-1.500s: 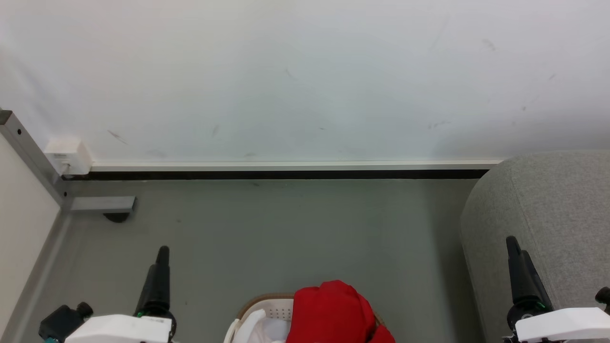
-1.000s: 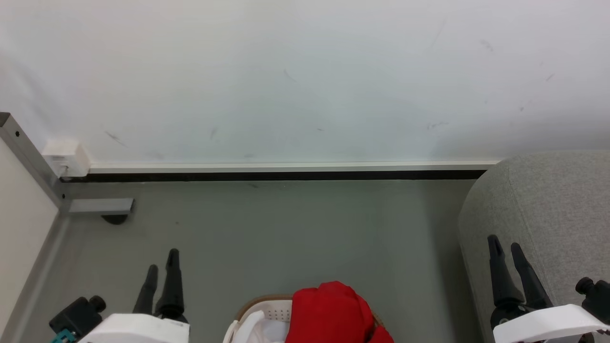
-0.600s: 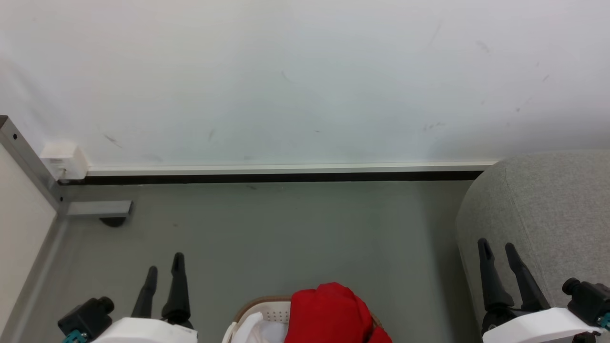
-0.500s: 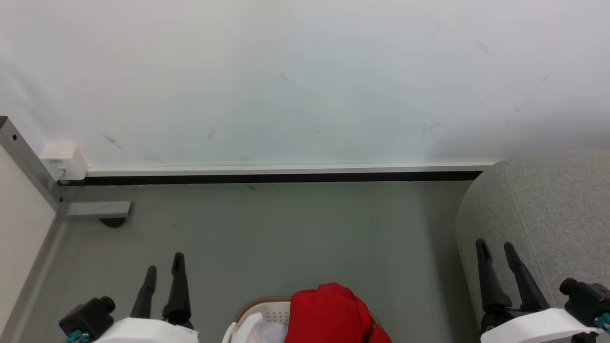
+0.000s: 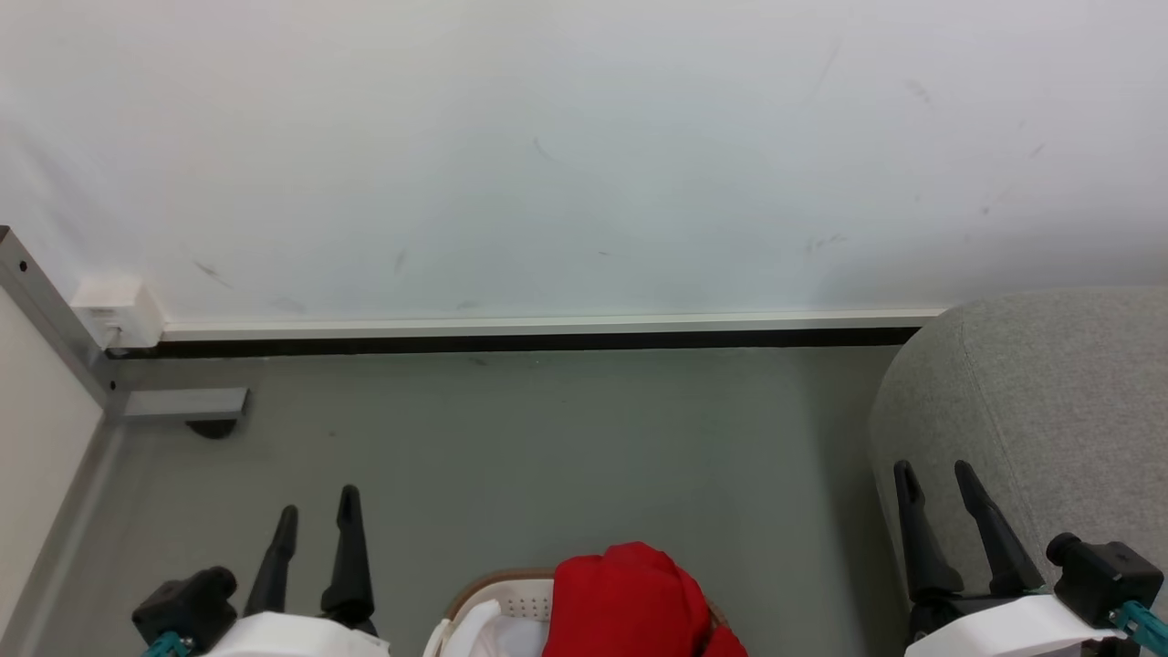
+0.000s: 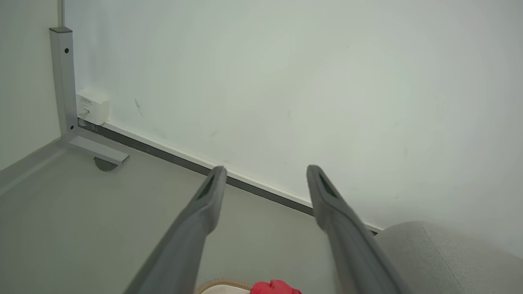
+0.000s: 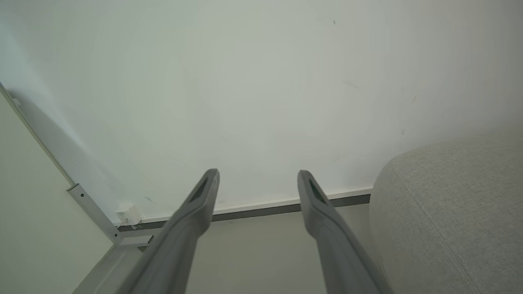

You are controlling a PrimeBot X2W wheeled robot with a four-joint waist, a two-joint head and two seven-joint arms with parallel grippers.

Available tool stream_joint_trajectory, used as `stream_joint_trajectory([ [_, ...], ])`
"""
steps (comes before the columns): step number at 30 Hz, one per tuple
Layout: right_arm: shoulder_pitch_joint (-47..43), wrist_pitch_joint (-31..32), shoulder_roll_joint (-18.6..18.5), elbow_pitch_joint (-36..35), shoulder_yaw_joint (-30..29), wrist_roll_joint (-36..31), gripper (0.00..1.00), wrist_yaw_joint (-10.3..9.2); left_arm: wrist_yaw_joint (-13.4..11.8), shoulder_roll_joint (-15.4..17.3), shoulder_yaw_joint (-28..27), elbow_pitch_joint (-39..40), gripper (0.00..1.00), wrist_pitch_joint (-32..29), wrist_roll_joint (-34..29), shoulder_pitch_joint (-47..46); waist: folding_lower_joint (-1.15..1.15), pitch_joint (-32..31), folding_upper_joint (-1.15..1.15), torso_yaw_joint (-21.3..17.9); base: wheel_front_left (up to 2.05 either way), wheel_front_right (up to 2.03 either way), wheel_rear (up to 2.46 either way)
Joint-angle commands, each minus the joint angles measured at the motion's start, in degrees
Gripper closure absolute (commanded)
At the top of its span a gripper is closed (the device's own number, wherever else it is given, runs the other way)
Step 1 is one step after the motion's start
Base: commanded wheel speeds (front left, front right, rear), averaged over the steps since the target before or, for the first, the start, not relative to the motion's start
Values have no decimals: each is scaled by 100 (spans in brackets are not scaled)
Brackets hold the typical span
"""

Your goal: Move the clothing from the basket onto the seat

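Opening step, nothing lifted yet. The left gripper [image 5: 318,502] and right gripper [image 5: 933,467] both gape wide, empty. A crumpled red cloth garment [image 5: 630,598] sits heaped in the round white perforated plastic basket [image 5: 493,585], low between them; the light grey woven upholstered seat [image 5: 1049,383] waits at right. Next, I'd say: dip down and pinch that red fabric.

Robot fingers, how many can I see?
4: two on the left gripper at the head view's lower left, and two on the right gripper at its lower right, by the seat. None seems hidden.

Bright even light, soft shadows, sharp focus.
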State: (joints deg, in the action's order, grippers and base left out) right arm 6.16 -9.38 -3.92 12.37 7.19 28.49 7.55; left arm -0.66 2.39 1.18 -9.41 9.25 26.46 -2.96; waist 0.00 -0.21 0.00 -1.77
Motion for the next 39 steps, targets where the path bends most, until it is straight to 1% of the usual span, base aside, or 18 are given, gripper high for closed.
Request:
stream_joint_trajectory([
  [1, 142, -53, -27, -28, 11, -126, 0, -7, -34, 51, 14, 35, 0, 78, -149, 20, 0, 1, 0, -3, 0, 0, 0],
  [14, 161, -227, 15, 13, 103, -743, 0, -9, -94, 57, 48, 111, 0, 239, -797, 40, 0, 14, 0, -21, 0, 0, 0],
  [24, 199, -345, 37, 122, 202, -1094, 0, -10, -127, 62, 71, 101, 0, 368, -1223, 68, 0, 23, 0, -57, 0, 0, 0],
  [39, 214, -503, 34, 96, 326, -1532, 0, -11, -226, 68, 139, 105, 0, 517, -1860, 103, 0, -20, 0, -95, 0, 0, 0],
])
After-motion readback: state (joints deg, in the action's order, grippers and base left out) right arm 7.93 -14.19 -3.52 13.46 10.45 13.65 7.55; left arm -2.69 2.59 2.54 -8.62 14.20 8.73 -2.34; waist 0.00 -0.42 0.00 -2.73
